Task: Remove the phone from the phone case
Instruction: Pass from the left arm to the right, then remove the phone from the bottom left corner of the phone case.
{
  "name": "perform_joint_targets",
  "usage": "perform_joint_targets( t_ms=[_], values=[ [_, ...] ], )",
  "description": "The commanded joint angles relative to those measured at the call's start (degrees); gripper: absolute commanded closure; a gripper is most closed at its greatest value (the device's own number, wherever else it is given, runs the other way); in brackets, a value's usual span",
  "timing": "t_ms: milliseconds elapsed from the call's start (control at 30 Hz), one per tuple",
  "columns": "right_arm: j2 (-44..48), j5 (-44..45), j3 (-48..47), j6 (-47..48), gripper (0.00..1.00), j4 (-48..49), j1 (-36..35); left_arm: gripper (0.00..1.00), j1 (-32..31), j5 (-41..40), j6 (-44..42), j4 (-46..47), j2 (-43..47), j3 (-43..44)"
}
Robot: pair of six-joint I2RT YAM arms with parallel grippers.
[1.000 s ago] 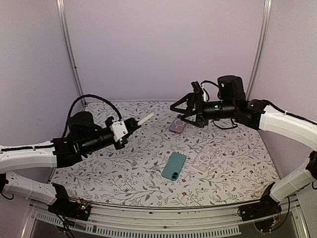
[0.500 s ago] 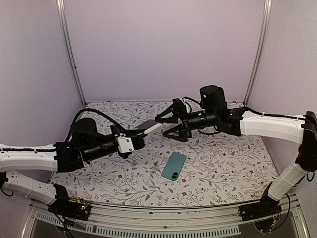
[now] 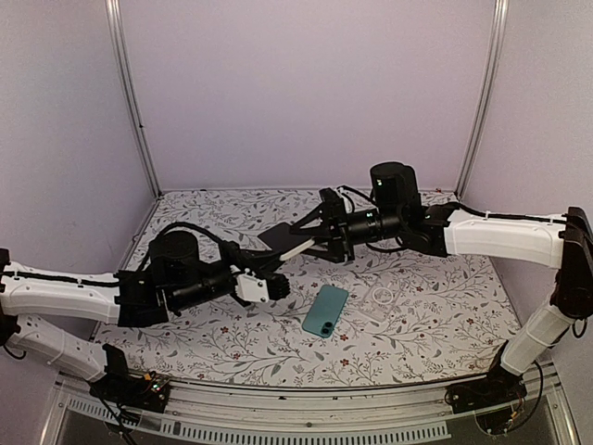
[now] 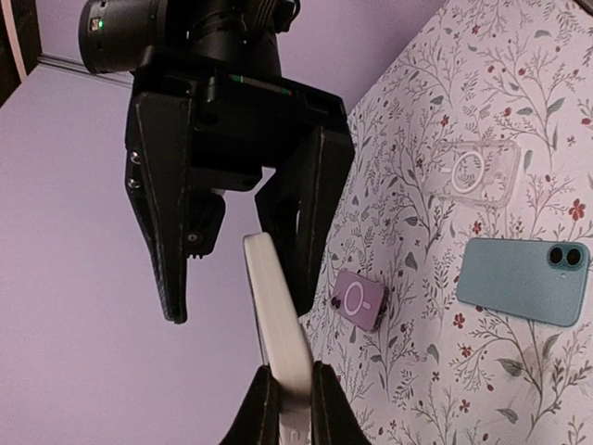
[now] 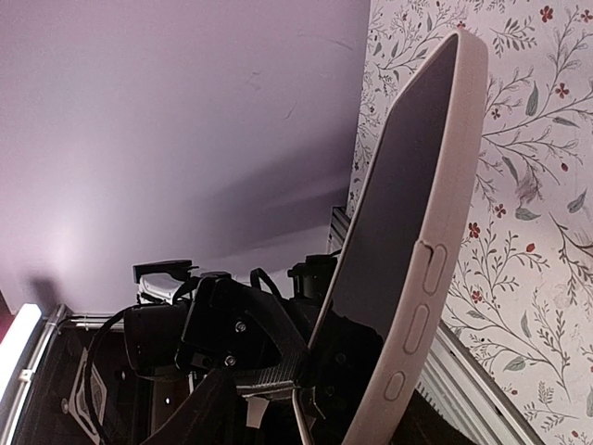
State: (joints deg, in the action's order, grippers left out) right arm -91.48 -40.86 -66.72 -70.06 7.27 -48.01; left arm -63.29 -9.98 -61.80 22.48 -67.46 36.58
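Cream silicone wraps the phone [image 5: 398,185] that matters here: its case [image 5: 463,139] shows as a pale rim with side buttons around a dark screen. The pair hangs in the air above the middle of the desk [image 3: 213,343], touching nothing below.

The left gripper [image 4: 289,397] is pinched tight on one long side of the cased phone, near a corner, holding it edge-up so the other side sticks out free. That looks deliberate: one arm acts as a vice, leaving the far side open for the other arm to work on.

The right gripper [image 4: 236,287] faces it from the far side, jaws about half spread and straddling the opposite long side, near a corner. The left wrist view shows a clear gap between one finger and the case; whether the other finger touches I cannot tell. It has hold of nothing yet.

Below, near the front edge, lie a teal phone [image 3: 325,311] and beside it a clear case [image 3: 384,298]; a purple cased phone [image 4: 359,299] sits further back.

The phone is not out of its case, so I judge the peeling has yet to start.
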Motion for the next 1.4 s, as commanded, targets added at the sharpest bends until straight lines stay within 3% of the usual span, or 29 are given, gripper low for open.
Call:
perform_joint_targets(
  t_ms=[0,500,667,700,733,800,867,900,1000,1167,1367],
  values=[
    [0.7,-0.8,0.7,-0.3,0.51,2.9,-0.9,1.0,-1.4,-2.1,-3.0,3.7,-0.4,0.4],
    [0.9,1.2,2.4,-0.6,0.83,2.8,-1.0,1.0,-5.4,-10.0,-14.0,4.3,-4.6,-1.0],
    [1.0,1.8,3.2,0.1,1.0,2.8,-1.0,1.0,-6.7,-12.5,-15.4,4.7,-5.3,-1.3],
    [0.8,1.9,3.2,0.3,1.0,2.8,-1.0,0.96,-6.9,-12.9,-15.0,4.6,-5.2,-1.2],
    [0.7,2.0,3.1,1.0,1.0,2.8,-1.0,0.86,-7.2,-13.0,-14.3,4.4,-5.0,-1.0],
    [0.6,2.4,2.7,2.5,1.0,2.8,-0.9,0.44,-7.5,-13.1,-12.2,3.5,-4.3,-0.8],
    [0.9,3.4,2.5,5.2,1.0,2.7,-0.6,0.19,-8.0,-13.3,-10.4,3.4,-3.3,-1.3],
    [1.2,3.9,2.5,6.9,1.0,2.6,-0.3,0.12,-8.3,-13.6,-9.5,2.9,-2.8,-1.3],
    [3.0,6.0,3.2,12.7,1.0,2.1,0.8,0.1,-9.3,-15.1,-1.9,-3.1,-1.1,0.9],
    [7.4,12.1,3.7,28.0,1.0,-1.5,1.4,0.04,-9.1,-12.1,21.1,-12.9,3.4,7.0],
    [12.1,15.8,5.8,40.6,1.0,-3.7,1.6,0.0,-5.2,-6.2,38.5,-16.8,8.5,9.5]
  ],
)
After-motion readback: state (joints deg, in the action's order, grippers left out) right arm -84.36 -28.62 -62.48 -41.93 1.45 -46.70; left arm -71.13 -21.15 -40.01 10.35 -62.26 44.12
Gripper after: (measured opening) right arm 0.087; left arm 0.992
